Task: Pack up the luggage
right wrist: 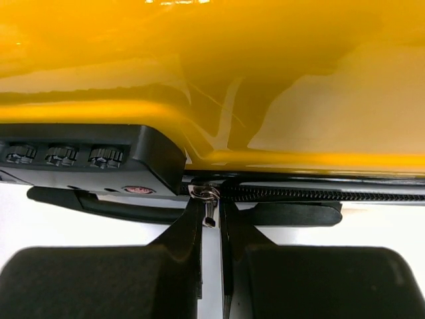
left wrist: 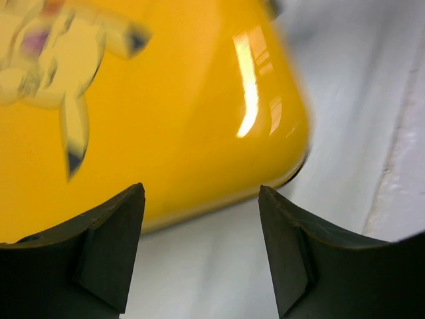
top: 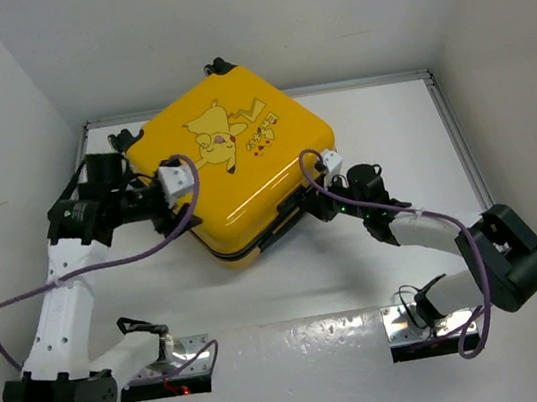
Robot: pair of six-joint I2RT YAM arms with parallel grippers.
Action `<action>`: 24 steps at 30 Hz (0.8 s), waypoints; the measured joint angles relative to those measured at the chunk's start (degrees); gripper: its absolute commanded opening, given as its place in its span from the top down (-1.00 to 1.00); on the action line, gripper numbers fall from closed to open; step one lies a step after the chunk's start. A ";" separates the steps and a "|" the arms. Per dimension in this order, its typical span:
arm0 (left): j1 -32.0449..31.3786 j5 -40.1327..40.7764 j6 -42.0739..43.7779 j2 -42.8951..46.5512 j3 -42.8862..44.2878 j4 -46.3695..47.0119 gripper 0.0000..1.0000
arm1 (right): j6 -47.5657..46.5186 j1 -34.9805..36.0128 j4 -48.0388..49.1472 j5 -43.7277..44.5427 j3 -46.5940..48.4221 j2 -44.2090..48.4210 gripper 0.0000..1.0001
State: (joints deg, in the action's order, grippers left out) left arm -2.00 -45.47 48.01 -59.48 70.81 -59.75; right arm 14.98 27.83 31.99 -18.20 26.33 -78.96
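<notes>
Top view: luggage (top: 233, 166) lies flat, lid up and skewed, on the white table (top: 391, 142), in its far part, left of middle, with one corner at the far edge. It's a glossy yellow hard shell with rounded corners and a Pikachu print (top: 213, 136). Only my right wrist view shows the seam hardware: a black combination lock (right wrist: 86, 156) with three dials, black zipper teeth (right wrist: 319, 194) and a small metal zipper pull (right wrist: 206, 193). My right gripper (right wrist: 211, 211) is pinched closed on that pull at the luggage's near-right side. The left wrist view shows my left gripper (left wrist: 200, 193) with fingers wide apart, holding nothing, over a rounded luggage corner; I can't tell whether it touches.
</notes>
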 measured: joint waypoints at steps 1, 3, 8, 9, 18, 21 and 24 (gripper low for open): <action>-3.98 0.07 -1.18 -0.81 1.44 0.33 -0.37 | -0.20 0.00 -1.07 0.11 0.24 0.37 1.00; -11.65 0.87 -5.09 -2.01 2.51 1.88 -0.34 | -0.63 -0.09 -3.08 0.31 0.66 1.60 1.00; -31.52 9.86 -19.87 -3.91 0.52 9.31 -0.23 | -2.82 -0.83 -10.56 1.29 2.14 4.46 1.00; -35.69 12.17 -23.06 -4.50 -0.15 10.97 -0.20 | -3.10 -0.81 -11.91 1.40 2.67 4.55 1.00; -58.03 35.08 -42.38 -15.12 -4.76 24.98 -0.16 | -0.68 -1.81 -16.52 2.75 5.73 3.34 1.00; -62.16 43.85 -45.81 -21.27 -4.63 28.24 -0.06 | 0.74 -2.93 -15.58 2.29 5.77 2.67 1.00; -63.67 50.86 -47.89 -28.04 -3.06 29.68 0.06 | 1.77 -3.54 -14.84 0.92 5.73 2.29 1.00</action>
State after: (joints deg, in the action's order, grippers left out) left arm -65.67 5.39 0.12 -87.53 67.75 -30.06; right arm 16.75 24.29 17.15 -17.28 32.05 -76.66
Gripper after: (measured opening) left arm 0.494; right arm 0.061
